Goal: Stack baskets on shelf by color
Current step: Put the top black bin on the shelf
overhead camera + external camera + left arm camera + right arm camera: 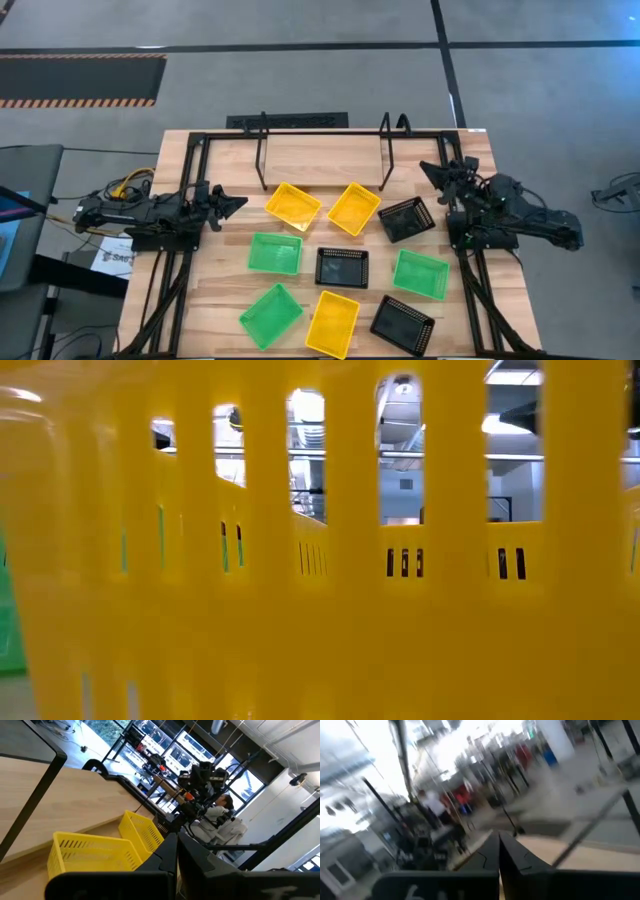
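Nothing is stacked yet: all nine baskets (349, 208) are lying loose on the surface (220, 280), and the shelf (325, 150) at upper centre is standing bare. Left hand (236, 202) and right hand (433, 171) are both sitting clenched, grasping nothing.

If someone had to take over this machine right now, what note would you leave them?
Left gripper: shut, empty, waiting at the table's left edge.
Right gripper: shut, empty, at the right edge near the back.
Black-framed wooden shelf at the back holds no baskets.
All nine mesh baskets lie loose on the wooden table: three yellow, three green, three black.
Done: nothing stacked.
Left: stack every basket on the shelf by colour.
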You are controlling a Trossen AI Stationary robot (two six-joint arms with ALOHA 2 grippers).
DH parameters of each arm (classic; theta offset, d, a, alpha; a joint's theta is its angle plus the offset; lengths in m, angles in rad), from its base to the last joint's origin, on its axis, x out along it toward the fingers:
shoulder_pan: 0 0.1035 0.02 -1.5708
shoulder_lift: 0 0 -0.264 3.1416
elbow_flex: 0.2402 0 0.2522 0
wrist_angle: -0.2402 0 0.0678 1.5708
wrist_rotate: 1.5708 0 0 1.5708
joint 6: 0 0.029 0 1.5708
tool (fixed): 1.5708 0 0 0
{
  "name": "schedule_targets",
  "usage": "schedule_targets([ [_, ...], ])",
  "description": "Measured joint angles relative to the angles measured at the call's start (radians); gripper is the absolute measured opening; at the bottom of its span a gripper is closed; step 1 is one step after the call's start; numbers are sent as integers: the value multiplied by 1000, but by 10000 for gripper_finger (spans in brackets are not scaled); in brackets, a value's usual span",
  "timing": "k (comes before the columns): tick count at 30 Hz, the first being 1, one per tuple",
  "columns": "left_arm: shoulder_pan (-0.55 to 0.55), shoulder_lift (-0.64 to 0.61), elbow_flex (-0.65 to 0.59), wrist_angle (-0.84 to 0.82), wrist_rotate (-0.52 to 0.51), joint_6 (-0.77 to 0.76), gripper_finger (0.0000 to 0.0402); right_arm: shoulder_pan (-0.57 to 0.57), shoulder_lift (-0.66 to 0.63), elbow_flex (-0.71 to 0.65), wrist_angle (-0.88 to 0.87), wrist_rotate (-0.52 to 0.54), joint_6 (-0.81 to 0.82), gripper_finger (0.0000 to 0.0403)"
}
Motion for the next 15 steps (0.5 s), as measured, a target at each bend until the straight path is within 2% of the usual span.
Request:
schedule_targets([
  [4,0,0,0,0,0,-1,0,14,119,213,-370,0,85,21],
  [9,0,0,0,-1,0,-1,0,16,416,471,-854,1,193,11],
  [12,0,0,0,-1,0,-1,0,10,603,579,-1083,0,256,36],
  [15,0,0,0,-2,0,-1,0,-4,758,642,-1245,-8,299,84],
])
